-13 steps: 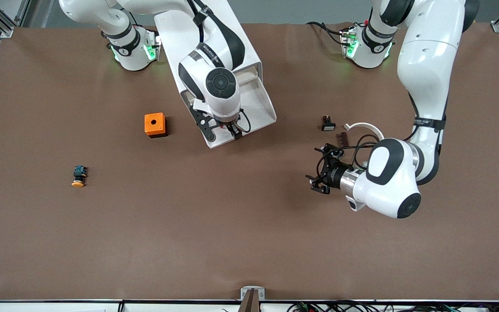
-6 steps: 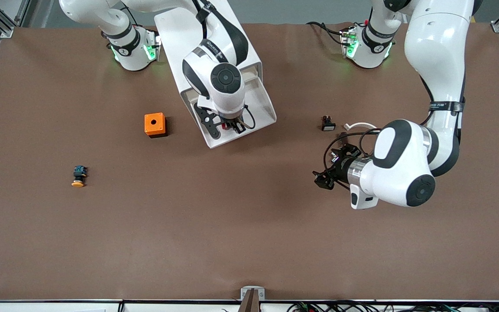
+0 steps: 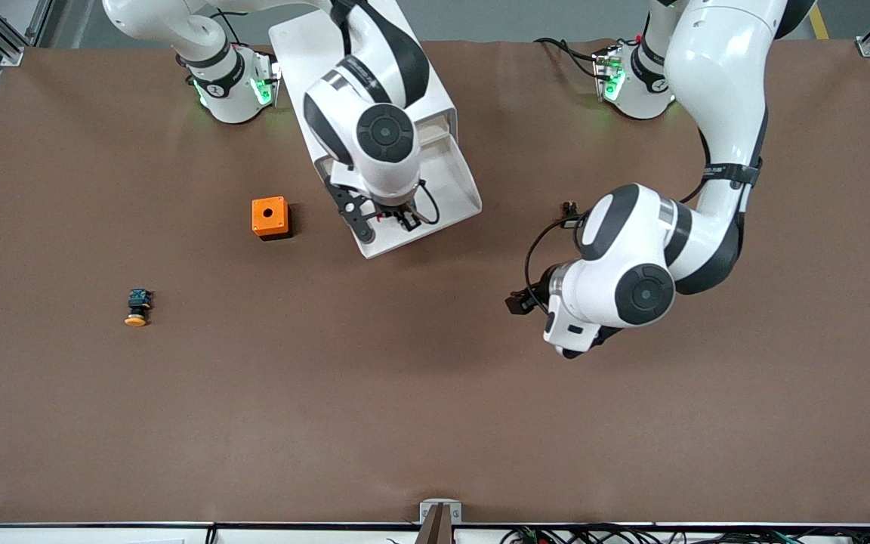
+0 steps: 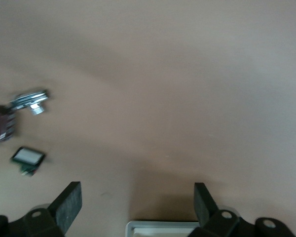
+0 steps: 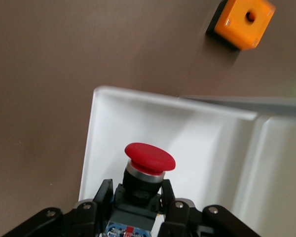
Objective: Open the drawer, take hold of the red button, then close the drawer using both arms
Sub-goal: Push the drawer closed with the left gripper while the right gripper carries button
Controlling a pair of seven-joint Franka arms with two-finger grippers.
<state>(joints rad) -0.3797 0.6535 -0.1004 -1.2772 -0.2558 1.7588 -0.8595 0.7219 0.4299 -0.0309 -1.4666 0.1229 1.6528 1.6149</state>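
The right gripper [image 5: 138, 210] is closed on the button [image 5: 147, 170], pinching its black body. It hangs over the open white drawer [image 3: 446, 177], near the middle of the desk's edge where the robot bases stand. The button has a round red cap on top, a thin silver ring under the cap, and a black body with small blue bits.

The left gripper [image 4: 138, 205] is open and holds nothing. It hangs over bare desk [image 3: 405, 393], toward the left arm's end.

The desk is a big, flat, brown sheet. A grey floor shows past its edges, and metal frame posts stand at the corners by the bases.

There are two white arms, one from each base. There is one white drawer box. There is one orange box [image 3: 269, 217] with a hole in its top, just beside the drawer toward the right arm's end. There are three buttons: the red one, a yellow-orange one [image 3: 137, 307] lying near the right arm's end of the desk, and a black one with a white face [image 4: 27, 159] near the left arm.
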